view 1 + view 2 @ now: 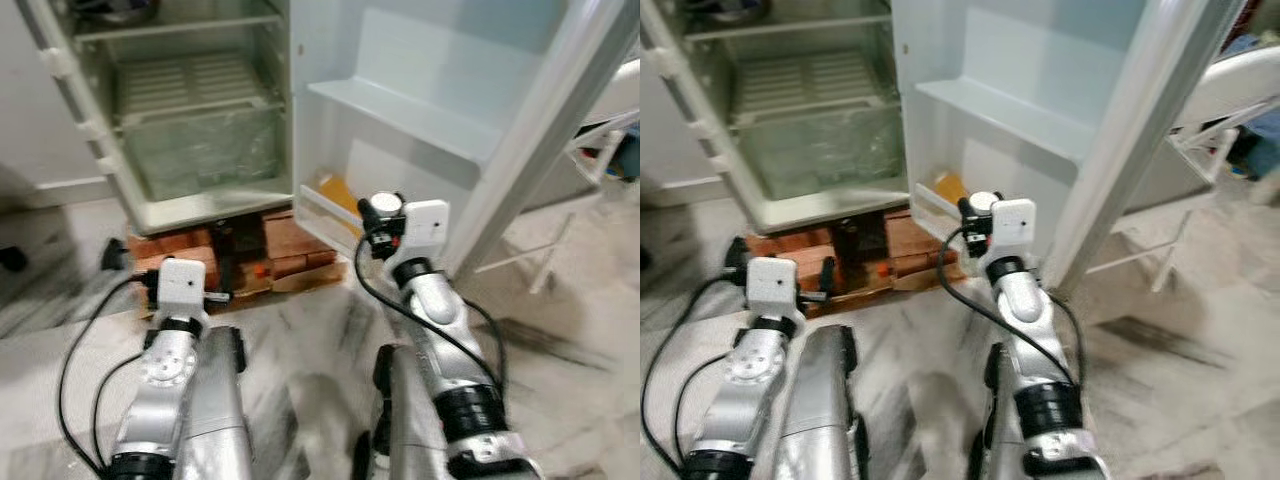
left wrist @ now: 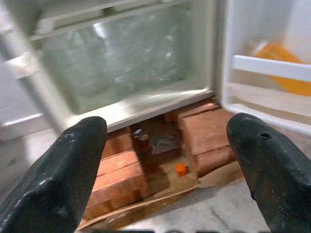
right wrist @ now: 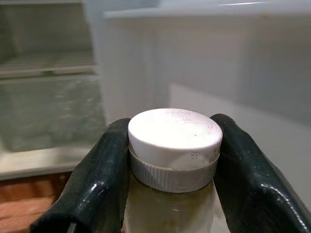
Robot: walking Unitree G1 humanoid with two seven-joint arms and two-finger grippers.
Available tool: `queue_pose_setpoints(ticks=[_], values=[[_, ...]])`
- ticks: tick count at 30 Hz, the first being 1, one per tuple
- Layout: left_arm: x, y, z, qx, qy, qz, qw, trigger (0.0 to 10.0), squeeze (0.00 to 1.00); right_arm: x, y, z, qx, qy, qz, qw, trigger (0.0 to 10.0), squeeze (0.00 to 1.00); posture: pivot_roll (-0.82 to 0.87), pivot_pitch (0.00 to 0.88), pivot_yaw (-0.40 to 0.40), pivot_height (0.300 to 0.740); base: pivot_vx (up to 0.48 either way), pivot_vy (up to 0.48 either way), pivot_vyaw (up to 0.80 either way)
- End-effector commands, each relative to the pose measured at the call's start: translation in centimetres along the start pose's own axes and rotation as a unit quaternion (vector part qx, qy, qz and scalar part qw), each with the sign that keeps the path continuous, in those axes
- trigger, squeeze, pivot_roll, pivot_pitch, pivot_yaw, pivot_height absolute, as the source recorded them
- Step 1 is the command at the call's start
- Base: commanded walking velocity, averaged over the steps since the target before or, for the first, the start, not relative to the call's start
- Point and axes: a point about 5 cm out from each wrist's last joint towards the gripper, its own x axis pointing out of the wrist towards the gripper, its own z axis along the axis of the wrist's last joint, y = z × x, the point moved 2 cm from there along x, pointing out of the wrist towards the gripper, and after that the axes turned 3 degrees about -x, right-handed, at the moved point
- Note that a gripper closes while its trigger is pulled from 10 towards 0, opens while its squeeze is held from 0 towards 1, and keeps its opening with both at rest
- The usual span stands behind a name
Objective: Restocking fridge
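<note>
The fridge (image 1: 150,215) stands open in front of me, with a clear crisper drawer (image 1: 200,150) at its bottom. Its door (image 1: 430,60) swings out to the right and carries a white shelf (image 1: 400,115). My right gripper (image 3: 172,130) is shut on the neck of a bottle with a white screw cap (image 3: 174,133) and pale liquid. It holds the bottle up near the door's lowest shelf (image 1: 325,208), where an orange pack (image 1: 340,192) lies. My left gripper (image 2: 165,131) is open and holds nothing, low in front of the fridge's base.
The fridge rests on red bricks (image 1: 290,245) and cardboard on the marble floor (image 1: 560,300). A white folding frame (image 1: 600,140) stands at the right behind the door. Black cables (image 1: 75,370) loop off both arms.
</note>
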Motion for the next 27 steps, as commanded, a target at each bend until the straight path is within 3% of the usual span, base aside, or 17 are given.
queue_pose_setpoints(ticks=[1,5,12,14,17,22,27], values=[[-0.1,-0.1,0.5,0.008,-0.004,-0.003,1.0,10.0,0.0,1.1,0.8,1.7,-0.019,-0.045,0.003,0.999,10.0,0.0,0.14,0.125,-0.013,0.495,0.0,0.0,0.0],[-0.3,0.2,0.5,0.011,-0.003,-0.004,1.0,10.0,0.0,1.7,1.3,1.9,-0.037,-0.05,-0.01,0.998,10.0,0.0,0.15,0.138,-0.013,0.495,0.0,0.0,0.0],[-0.9,0.5,0.5,0.016,-0.002,0.003,1.0,10.0,0.0,1.7,-0.1,1.4,-0.075,-0.055,-0.059,0.994,10.0,0.0,0.16,0.169,-0.014,0.495,0.0,0.0,0.0],[-1.1,0.6,0.8,0.019,-0.008,0.007,1.0,10.0,0.0,1.4,-1.4,1.2,-0.132,-0.067,-0.081,0.986,10.0,0.0,0.17,0.183,-0.013,0.495,0.0,0.0,0.0],[-1.3,0.8,1.0,0.023,-0.01,0.012,1.0,10.0,0.0,1.3,-2.5,0.8,-0.175,-0.069,-0.095,0.977,10.0,0.0,0.18,0.195,-0.012,0.495,0.0,0.0,0.0],[-1.7,1.2,1.1,0.027,-0.011,0.015,0.999,10.0,0.0,1.9,-3.0,2.0,-0.158,-0.096,-0.092,0.979,10.0,0.0,0.19,0.206,-0.012,0.495,0.0,0.0,0.0],[-1.8,1.6,1.1,0.031,-0.012,0.019,0.999,10.0,0.0,2.9,-2.4,3.5,-0.184,-0.126,-0.094,0.97,10.0,0.0,0.2,0.203,-0.029,0.495,0.0,0.0,0.0]])
